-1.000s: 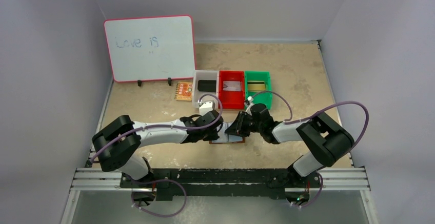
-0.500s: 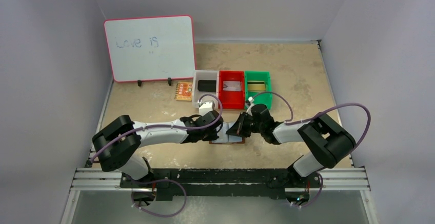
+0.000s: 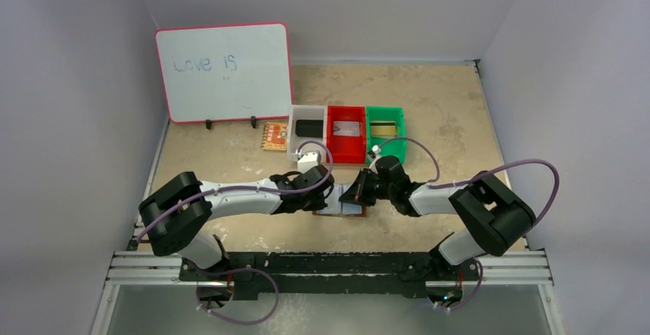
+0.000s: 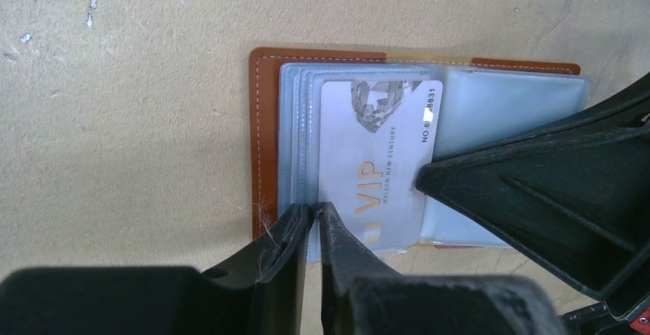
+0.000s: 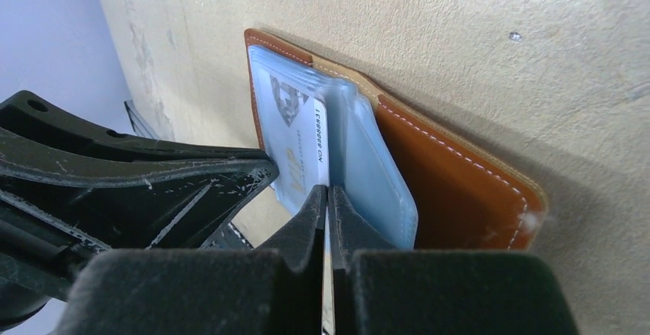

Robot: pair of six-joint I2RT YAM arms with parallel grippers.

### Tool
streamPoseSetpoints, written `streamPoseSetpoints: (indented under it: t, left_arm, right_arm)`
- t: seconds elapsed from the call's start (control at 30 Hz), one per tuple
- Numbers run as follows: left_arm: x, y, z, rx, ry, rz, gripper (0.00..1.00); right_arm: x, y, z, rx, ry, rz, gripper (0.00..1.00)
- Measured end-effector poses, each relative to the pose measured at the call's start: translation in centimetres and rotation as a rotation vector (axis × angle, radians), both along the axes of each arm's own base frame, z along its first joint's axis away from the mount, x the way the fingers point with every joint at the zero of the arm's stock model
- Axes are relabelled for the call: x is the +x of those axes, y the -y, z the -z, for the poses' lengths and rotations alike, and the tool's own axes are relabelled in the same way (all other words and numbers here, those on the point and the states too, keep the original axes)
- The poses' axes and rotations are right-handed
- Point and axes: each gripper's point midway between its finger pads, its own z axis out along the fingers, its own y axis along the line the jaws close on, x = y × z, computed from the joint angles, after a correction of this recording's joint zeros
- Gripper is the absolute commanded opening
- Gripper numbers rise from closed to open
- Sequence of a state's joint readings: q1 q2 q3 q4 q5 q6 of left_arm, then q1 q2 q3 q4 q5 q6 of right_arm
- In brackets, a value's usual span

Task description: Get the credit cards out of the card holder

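The brown card holder (image 4: pixel 264 120) (image 3: pixel 341 211) lies open on the table between both arms, its pale blue-grey pocket sleeves fanned upward. A white credit card (image 4: pixel 381 159) printed "VIP" sticks partly out of one sleeve. My left gripper (image 4: pixel 313 214) is shut on the near edge of the sleeves, beside the card. My right gripper (image 5: pixel 327 193) is shut on the card's (image 5: pixel 303 136) free edge, coming in from the other side over the holder's brown half (image 5: pixel 460 189). Any other cards are hidden inside the sleeves.
Behind the holder stand a white bin (image 3: pixel 308 129), a red bin (image 3: pixel 346 134) and a green bin (image 3: pixel 385 128), each with a flat item inside. An orange patterned notebook (image 3: pixel 274 136) lies left of them. A whiteboard (image 3: pixel 224 70) stands at the back left.
My right gripper's jaws have closed onto the card's edge. The left gripper has tightened slightly on the sleeves. Both arms stay almost where they were.
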State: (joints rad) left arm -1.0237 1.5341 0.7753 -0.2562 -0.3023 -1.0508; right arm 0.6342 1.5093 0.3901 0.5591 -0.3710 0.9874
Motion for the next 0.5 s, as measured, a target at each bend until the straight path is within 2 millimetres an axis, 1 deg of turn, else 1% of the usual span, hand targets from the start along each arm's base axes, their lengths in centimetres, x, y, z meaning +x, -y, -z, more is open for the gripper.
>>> streamPoseSetpoints:
  t: [0.23,0.5]
  left_arm:
    - [0.06,0.07,0.02,0.003,-0.001,0.000,0.11]
    - [0.07,0.08,0.01,0.004,-0.001,-0.001,0.11]
  right_arm:
    - [0.04,0.69,0.00,-0.033,-0.003,0.029,0.00]
    - [-0.09,1.02,0.30,-0.050,-0.021,0.044,0.00]
